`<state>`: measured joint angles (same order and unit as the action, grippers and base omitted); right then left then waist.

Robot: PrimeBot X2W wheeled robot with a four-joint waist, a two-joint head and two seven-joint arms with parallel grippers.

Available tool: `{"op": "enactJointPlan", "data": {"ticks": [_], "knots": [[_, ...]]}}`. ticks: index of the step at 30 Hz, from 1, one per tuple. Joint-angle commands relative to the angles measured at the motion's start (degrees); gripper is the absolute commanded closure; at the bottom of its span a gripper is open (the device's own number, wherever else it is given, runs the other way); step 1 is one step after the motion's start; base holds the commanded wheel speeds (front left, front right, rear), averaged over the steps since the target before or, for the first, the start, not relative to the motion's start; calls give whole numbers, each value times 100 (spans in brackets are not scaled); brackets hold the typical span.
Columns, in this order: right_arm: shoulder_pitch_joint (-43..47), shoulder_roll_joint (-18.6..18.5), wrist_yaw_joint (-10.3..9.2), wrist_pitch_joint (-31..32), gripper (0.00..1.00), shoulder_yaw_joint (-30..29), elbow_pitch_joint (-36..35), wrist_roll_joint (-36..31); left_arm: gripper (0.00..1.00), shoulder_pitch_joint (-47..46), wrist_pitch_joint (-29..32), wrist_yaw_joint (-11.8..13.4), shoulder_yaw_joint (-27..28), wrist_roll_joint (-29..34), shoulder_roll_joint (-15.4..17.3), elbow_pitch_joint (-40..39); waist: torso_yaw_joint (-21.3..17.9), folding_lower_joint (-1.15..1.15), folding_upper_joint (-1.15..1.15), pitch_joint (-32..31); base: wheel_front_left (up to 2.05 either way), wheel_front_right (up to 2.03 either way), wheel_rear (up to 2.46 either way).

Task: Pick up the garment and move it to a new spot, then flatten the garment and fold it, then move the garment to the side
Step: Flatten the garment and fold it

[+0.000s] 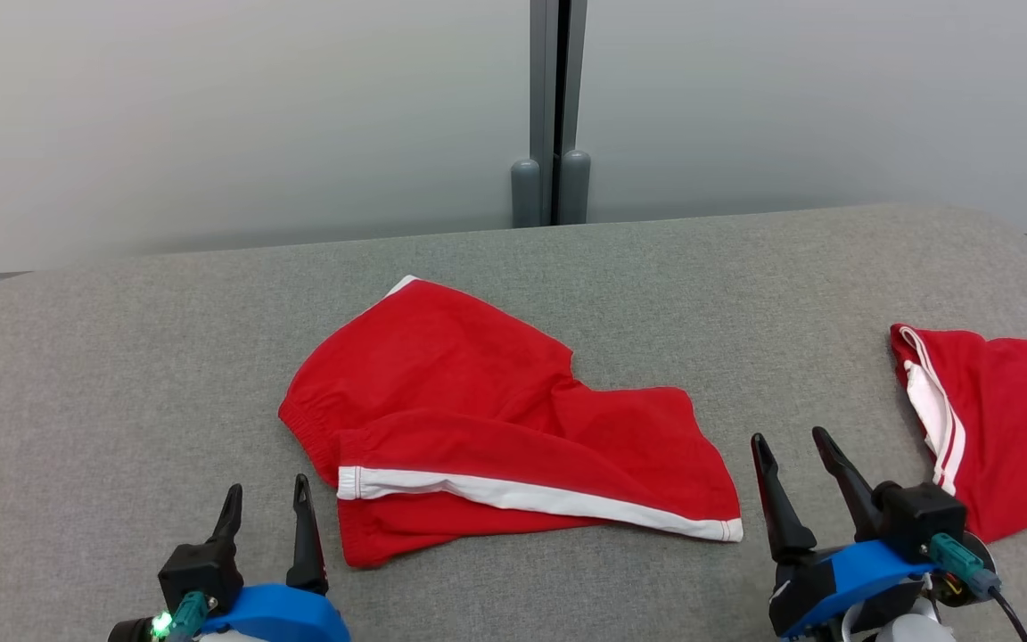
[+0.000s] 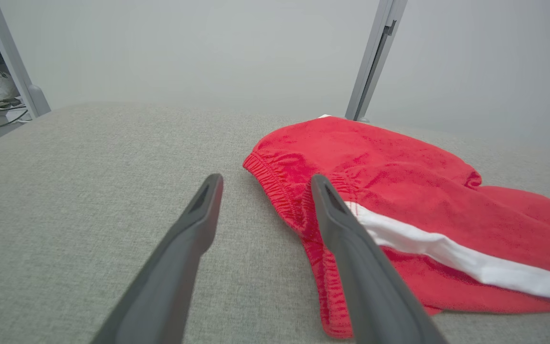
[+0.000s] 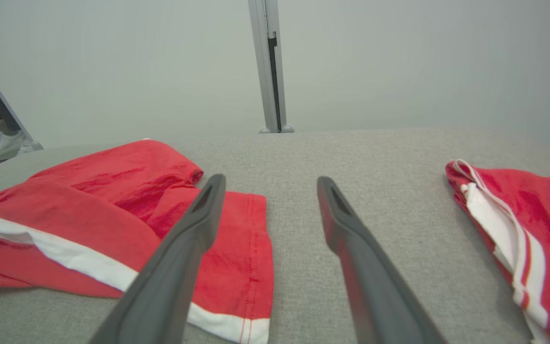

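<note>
The red shorts (image 1: 496, 419) lie crumpled mid-tabletop (image 1: 121, 374) between the left gripper (image 1: 267, 488) and right gripper (image 1: 790, 437), both jaws spread and empty, and they look light and floppy (they'll sag), so I'd pinch the elastic waistband (image 1: 299, 421) at the left.

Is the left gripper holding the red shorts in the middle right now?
No, the left gripper is open beside the red shorts, gripping nothing.

bright, even, soft light; sharp focus, faint shadows.
</note>
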<state>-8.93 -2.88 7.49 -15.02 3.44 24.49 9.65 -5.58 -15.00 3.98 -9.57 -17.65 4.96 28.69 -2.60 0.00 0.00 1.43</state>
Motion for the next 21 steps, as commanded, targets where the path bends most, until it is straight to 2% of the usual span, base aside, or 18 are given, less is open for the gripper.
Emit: {"op": "enactJointPlan", "data": {"ticks": [1,6,14,17,21], "knots": [[131,-11,1,-22,0,-21,-58,-71,0,135,-21,45,100,225,-54,-200,-5,0,0,-3,0,0,0],[219,-10,1,-22,0,-22,-8,-249,0,353,-21,2,217,612,-135,-303,-27,0,0,-19,0,0,0],[219,-11,1,-22,0,36,141,-261,0,375,-21,-173,338,744,-205,-166,-56,0,0,-20,0,0,0],[151,-10,1,-22,0,54,151,-239,0,263,-21,-314,304,697,-208,-229,-68,0,0,15,0,0,0],[94,-10,1,-22,0,99,168,-196,0,106,-21,-670,92,321,-209,-136,-85,0,0,80,0,0,0]]}}
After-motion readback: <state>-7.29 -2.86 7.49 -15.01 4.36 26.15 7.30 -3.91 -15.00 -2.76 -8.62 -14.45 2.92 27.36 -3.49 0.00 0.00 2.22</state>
